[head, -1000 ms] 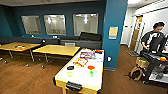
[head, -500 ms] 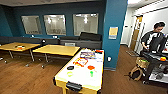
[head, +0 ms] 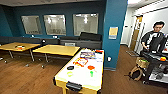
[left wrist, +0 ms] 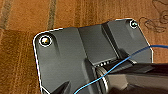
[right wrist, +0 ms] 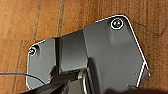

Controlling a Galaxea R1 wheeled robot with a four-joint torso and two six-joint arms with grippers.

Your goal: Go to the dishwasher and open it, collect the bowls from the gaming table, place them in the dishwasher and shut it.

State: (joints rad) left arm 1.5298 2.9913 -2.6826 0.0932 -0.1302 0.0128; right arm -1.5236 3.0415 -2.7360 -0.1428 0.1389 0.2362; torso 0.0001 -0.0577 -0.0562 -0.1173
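Observation:
The gaming table (head: 82,81) stands just ahead in the head view, a long white top with yellow sides and a black slot (head: 74,86) at its near end. Small things lie on it: a dark bowl-like shape (head: 70,67), a pale green one (head: 70,73), an orange one (head: 91,67), a green cup (head: 91,73) and colourful items (head: 80,61) farther back. They are too blurred to tell which are bowls. The dishwasher is out of view. Both wrist views look down on the wooden floor (left wrist: 22,22) (right wrist: 22,22) past the robot's dark plate.
Two yellow tables (head: 56,49) (head: 17,46) stand to the left before a dark bench (head: 80,41) along the blue wall. A blue pillar (head: 113,32) rises right of the gaming table. A person (head: 155,37) stands at a black cart (head: 155,62) on the right, a bag (head: 136,73) beside it.

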